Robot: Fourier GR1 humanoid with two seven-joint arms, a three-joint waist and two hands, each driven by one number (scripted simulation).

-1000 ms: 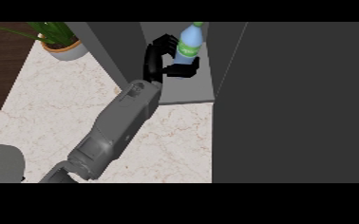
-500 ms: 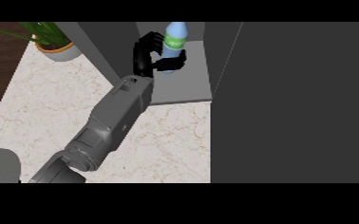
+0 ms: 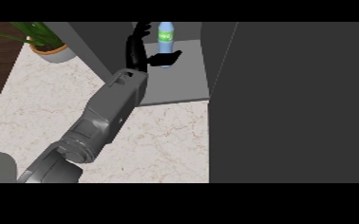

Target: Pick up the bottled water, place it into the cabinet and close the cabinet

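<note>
Potted plant (image 3: pixel 48 50): upper left of the frame, green leaves in a pale pot, standing on the counter and well apart from the arm.
Counter (image 3: pixel 165 142): light marbled top, filling the lower left and centre.
Left forearm (image 3: pixel 105 118): grey, enters at the lower left corner and runs diagonally up toward the cabinet opening.
Left hand (image 3: pixel 136 57): black, upper centre, inside the cabinet opening. It is spread wide, fingers (image 3: pixel 140 35) straight and pointing to the top of the frame, nothing enclosed.
Thumb (image 3: pixel 165 57): sticks out to the right and crosses in front of the bottle's lower part; contact cannot be judged.
Bottled water (image 3: pixel 166 34): just right of the fingers with a narrow gap between. It stands upright on the cabinet floor toward the back, a clear blue body with a green label.
Cabinet (image 3: pixel 179 88): grey compartment, upper centre, open toward the counter.
Dark panel (image 3: pixel 288 99): fills the right side of the frame beside the opening; whether it is a door or a wall cannot be told.
</note>
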